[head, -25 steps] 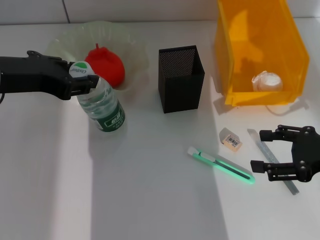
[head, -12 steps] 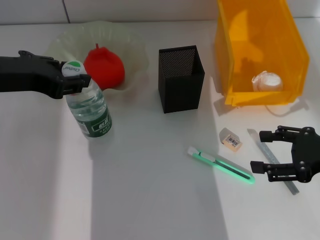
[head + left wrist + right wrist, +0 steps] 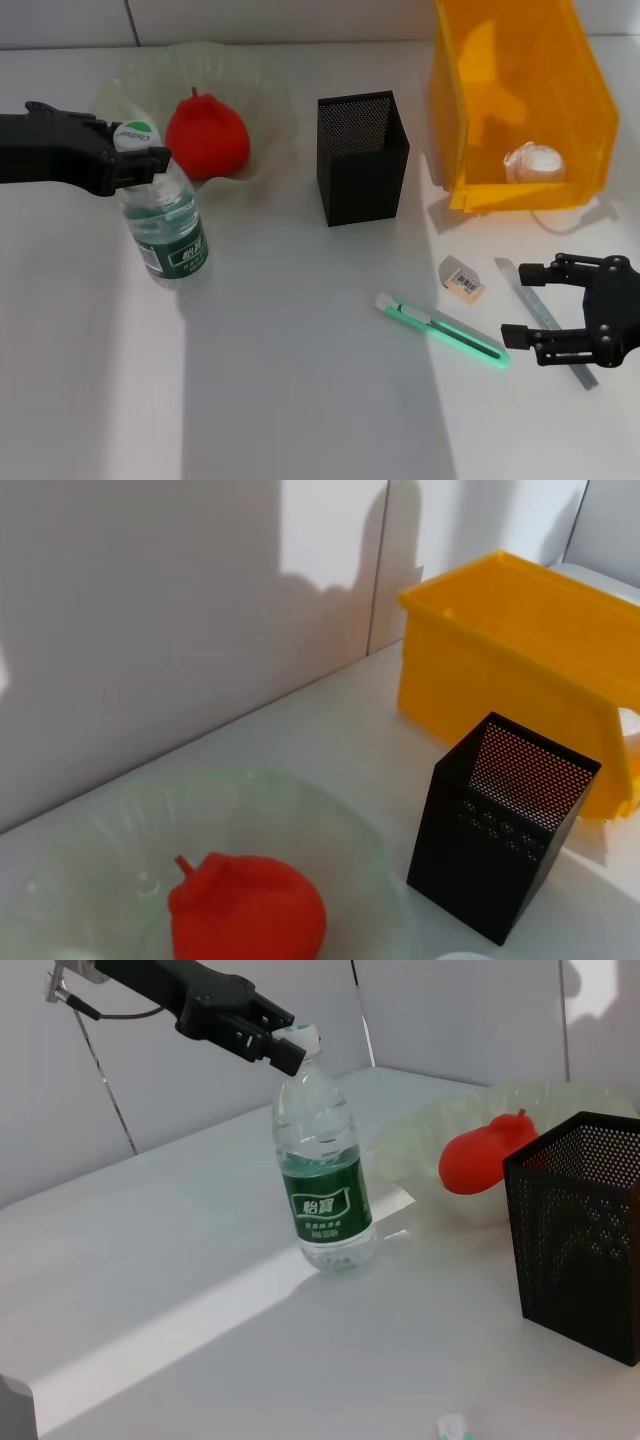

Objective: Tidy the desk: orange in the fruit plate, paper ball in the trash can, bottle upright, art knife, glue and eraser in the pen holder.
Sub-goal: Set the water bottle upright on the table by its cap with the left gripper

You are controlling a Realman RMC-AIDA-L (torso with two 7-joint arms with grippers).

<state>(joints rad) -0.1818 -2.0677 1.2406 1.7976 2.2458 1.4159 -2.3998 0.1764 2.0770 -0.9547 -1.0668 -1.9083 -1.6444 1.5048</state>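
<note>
Trouble, if it comes, starts at the cap. My left claw [image 3: 140, 160] pinches the bottle [image 3: 163, 225] right at its pale cap, on the left of the desk [image 3: 300, 400], just near of the plate [image 3: 275, 115]. The bottle looks about upright in the right wrist view, base on the desk, but I judge it top-heavy in this hold: if I spread the claw while the base is not flat, it could tip back over. If a finger drags on the cap as I let go, that could pull it down toward the plate, where the orange [image 3: 207, 137] already sits. A fall that way could knock the plate's wavy rim.

My right claw [image 3: 572, 310] hangs spread over the near right of the desk, holding nothing. A grey strip [image 3: 545, 320] lies under it, which I cannot name for certain. The eraser [image 3: 462, 277] lies just left of it, and a green knife [image 3: 445, 331] lies nearer the middle. Both are flat and low, so I expect a pinch may slide off or push them along the desk instead of lifting them. The eraser is tiny; a skewed grip could flick it away.

The holder [image 3: 362, 155] stands mid-desk, narrow at the mouth, so a long knife dropped off-centre may catch the rim. The paper ball [image 3: 533, 160] is already in the can [image 3: 520, 100] at far right.
</note>
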